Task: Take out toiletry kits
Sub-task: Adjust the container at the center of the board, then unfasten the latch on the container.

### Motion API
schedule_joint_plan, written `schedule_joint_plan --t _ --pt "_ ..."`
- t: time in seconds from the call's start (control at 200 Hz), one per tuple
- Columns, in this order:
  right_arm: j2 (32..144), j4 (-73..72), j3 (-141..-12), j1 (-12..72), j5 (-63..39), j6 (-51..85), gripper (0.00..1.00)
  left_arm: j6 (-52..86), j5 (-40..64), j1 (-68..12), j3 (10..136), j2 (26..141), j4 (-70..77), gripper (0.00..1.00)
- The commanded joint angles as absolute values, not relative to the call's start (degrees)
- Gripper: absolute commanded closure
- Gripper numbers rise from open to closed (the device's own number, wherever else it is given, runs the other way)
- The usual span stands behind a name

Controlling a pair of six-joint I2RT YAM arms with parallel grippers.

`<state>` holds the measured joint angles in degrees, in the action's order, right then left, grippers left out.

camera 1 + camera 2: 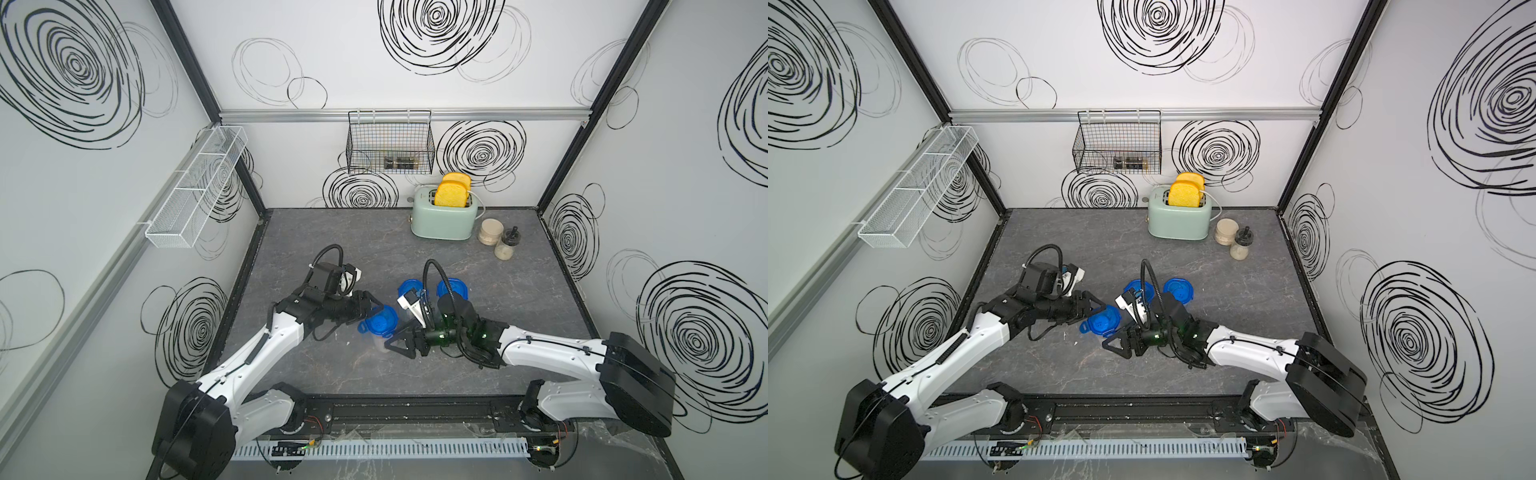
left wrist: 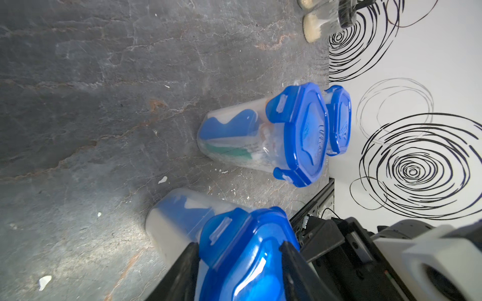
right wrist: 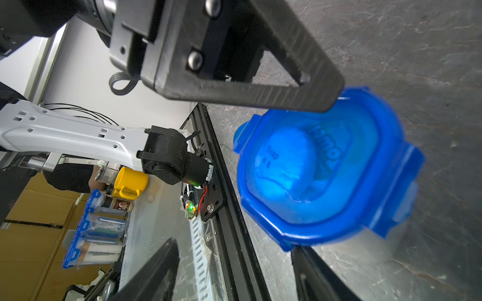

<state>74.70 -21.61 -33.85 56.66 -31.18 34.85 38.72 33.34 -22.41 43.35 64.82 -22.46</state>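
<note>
Table (image 1: 353, 249): grey stone-look top, three clear jars near its middle.
Wire basket (image 1: 390, 143): black, hung on the back wall; a dark item lies inside, too small to identify.
Toaster (image 1: 444, 216): mint green, two yellow slices upright in its slots.
Far jars (image 1: 1177, 287): side by side, blue lids on.
Near jar (image 1: 381, 322): lid on; a pale round piece marked "Soap" shows through it.
Toiletry kits (image 2: 227, 138): inside the lidded jars; blue, green and white pieces show through the clear wall.
Left gripper (image 2: 238, 245): arm reaches in low, fingers part open at the near jar's lid.
Right gripper (image 3: 234, 245): points toward the same jar, fingers spread, nothing between them.
</note>
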Motion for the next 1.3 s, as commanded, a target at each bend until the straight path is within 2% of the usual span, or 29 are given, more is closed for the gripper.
schedule_joint_plan --t 0.0,0.16,0.45,0.63,0.77,0.846,0.941,1.176,1.296 --pt "74.62 -25.36 -32.79 57.22 -32.57 36.24 0.28 36.54 34.17 -22.85 46.03 65.17 -21.28 0.43" --pt "73.93 -23.88 -32.17 57.31 -32.07 36.16 0.24 33.48 32.95 -21.95 48.65 64.86 -24.0 0.36" --pt "71.42 -22.67 -29.45 57.22 -31.47 34.71 0.23 31.87 31.6 -19.47 50.98 61.62 -27.51 0.38" --pt "66.27 -19.66 -26.73 55.47 -32.29 31.47 0.23 38.13 42.01 -23.6 48.24 57.45 -19.1 0.47" --pt "61.67 -19.43 -23.99 51.27 -34.17 31.46 0.26 46.66 46.4 -29.5 42.66 55.91 -6.38 0.59" --pt "59.9 -19.16 -23.11 49.66 -35.16 31.46 0.27 50.51 47.54 -30.48 39.01 56.17 -0.08 0.69" --pt "58.61 -19.25 -22.41 49.1 -35.42 31.16 0.28 51.88 47.99 -30.59 36.11 58.11 3.28 0.77" --pt "59.12 -24.34 -20.79 49.84 -35.3 32.53 0.33 53.39 47.86 -29.72 32.24 60.73 7.77 0.81" --pt "61.15 -27.61 -21.2 52.2 -33.16 33.05 0.34 54.77 48.08 -29.03 29.97 61.4 9.51 0.86"
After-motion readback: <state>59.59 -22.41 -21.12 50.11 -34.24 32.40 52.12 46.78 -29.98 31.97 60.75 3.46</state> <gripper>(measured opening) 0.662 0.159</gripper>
